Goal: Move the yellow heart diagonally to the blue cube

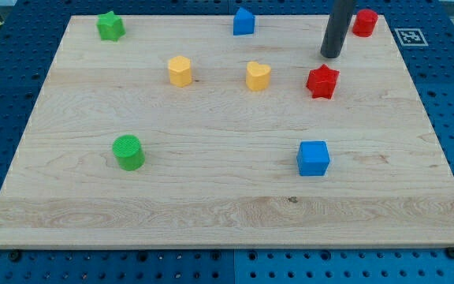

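The yellow heart [258, 76] lies on the wooden board, right of centre in the upper half. The blue cube [314, 158] sits below it and to the right, in the lower half. My tip [332, 55] is at the upper right, to the right of and slightly above the yellow heart, apart from it. It stands just above the red star [322, 81], without a clear touch.
A yellow hexagonal block [180, 71] lies left of the heart. A blue house-shaped block [243, 21] is at the top centre, a red block [364, 22] at the top right, a green star [110, 26] at the top left, a green cylinder [128, 151] at the lower left.
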You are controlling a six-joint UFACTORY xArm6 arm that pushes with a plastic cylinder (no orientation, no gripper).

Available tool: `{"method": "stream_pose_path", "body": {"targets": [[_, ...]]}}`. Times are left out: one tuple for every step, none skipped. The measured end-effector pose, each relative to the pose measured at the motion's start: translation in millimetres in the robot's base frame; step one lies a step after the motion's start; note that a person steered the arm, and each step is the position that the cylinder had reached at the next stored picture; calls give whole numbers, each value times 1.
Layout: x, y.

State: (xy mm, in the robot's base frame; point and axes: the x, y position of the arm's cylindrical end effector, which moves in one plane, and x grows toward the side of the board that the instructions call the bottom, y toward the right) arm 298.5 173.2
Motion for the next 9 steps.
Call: {"method": "stream_pose_path", "body": {"targets": [[0,0],[0,-35],[0,-98],[23,-121],[48,-127],[59,-146],[77,-148],[106,-146],[121,-119]]}}
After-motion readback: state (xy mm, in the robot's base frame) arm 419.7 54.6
